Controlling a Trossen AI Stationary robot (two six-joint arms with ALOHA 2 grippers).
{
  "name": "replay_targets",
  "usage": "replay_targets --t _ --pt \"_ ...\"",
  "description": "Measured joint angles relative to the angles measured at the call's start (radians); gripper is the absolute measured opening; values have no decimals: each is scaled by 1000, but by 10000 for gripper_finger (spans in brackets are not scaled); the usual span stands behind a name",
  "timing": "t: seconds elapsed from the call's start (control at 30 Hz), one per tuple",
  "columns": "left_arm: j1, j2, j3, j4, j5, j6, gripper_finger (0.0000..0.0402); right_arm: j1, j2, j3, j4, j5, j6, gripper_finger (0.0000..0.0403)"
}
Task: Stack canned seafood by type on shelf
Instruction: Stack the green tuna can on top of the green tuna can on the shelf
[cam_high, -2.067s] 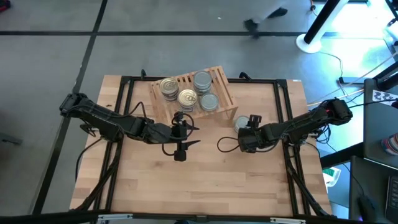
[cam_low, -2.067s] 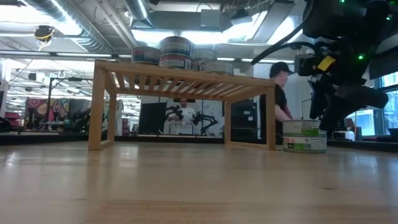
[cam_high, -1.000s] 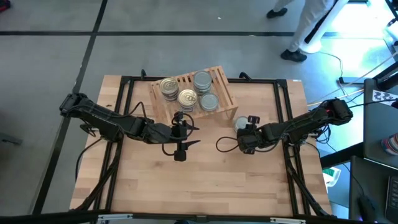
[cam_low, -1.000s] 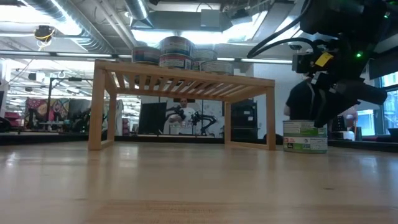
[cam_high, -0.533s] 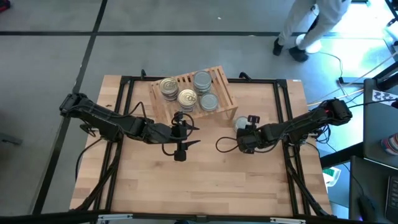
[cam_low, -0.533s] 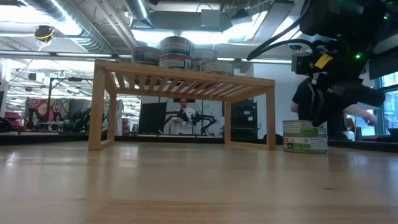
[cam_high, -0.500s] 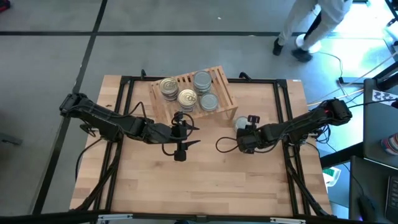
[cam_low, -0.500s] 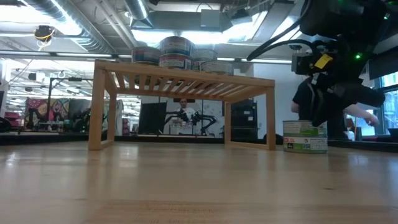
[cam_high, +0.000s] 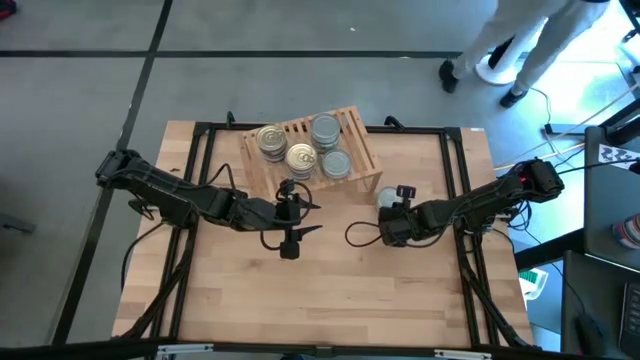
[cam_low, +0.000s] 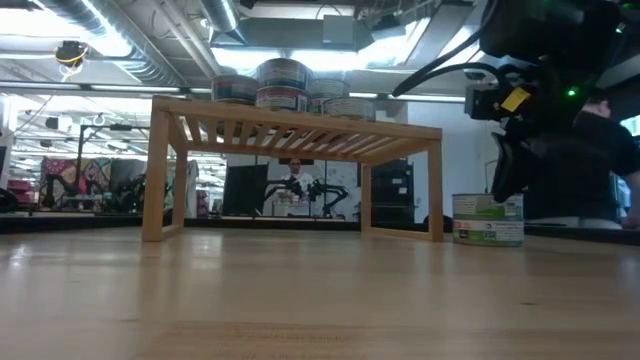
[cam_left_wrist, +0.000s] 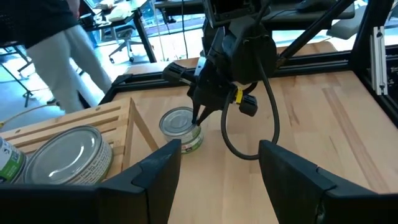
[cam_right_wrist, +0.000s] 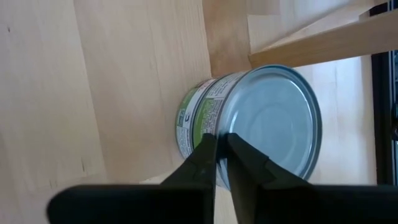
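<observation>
A silver-topped tin (cam_high: 388, 197) with a green and white label stands on the table just right of the shelf (cam_high: 357, 128); it also shows in the low view (cam_low: 487, 220). On the shelf stand two gold-topped stacks (cam_high: 270, 138) and two silver-topped ones (cam_high: 325, 128). My right gripper (cam_high: 392, 209) is shut, with its tips at the loose tin. My left gripper (cam_high: 312, 218) is open and empty in front of the shelf. My right gripper has its shut fingertips (cam_right_wrist: 210, 149) against the upper rim of the loose tin (cam_right_wrist: 231, 127), on the side toward the table's near edge. The fingers slant down at it from the near right. The tin stands upright with its base on the table.
The shelf's leg (cam_low: 436, 190) stands close beside the loose tin. Black frame rails (cam_high: 200, 180) run along the table's left and right sides. Bare tabletop (cam_high: 330, 290) lies toward the near edge. A person (cam_high: 520, 40) walks beyond the far right corner.
My right gripper has gone a little toward the table's left and down to the loose tin's rim, and has shut. The person behind the table has walked on.
</observation>
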Motion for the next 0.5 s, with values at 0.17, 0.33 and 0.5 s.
replay_targets --t 0.17,0.33,0.5 --pt "0 0 0 0 0 -7 211 0 1 2 43 -1 1 23" --pt "0 0 0 0 0 -7 211 -2 4 42 42 -28 2 22" --pt "0 0 0 0 0 -7 211 -1 6 81 51 -100 2 21"
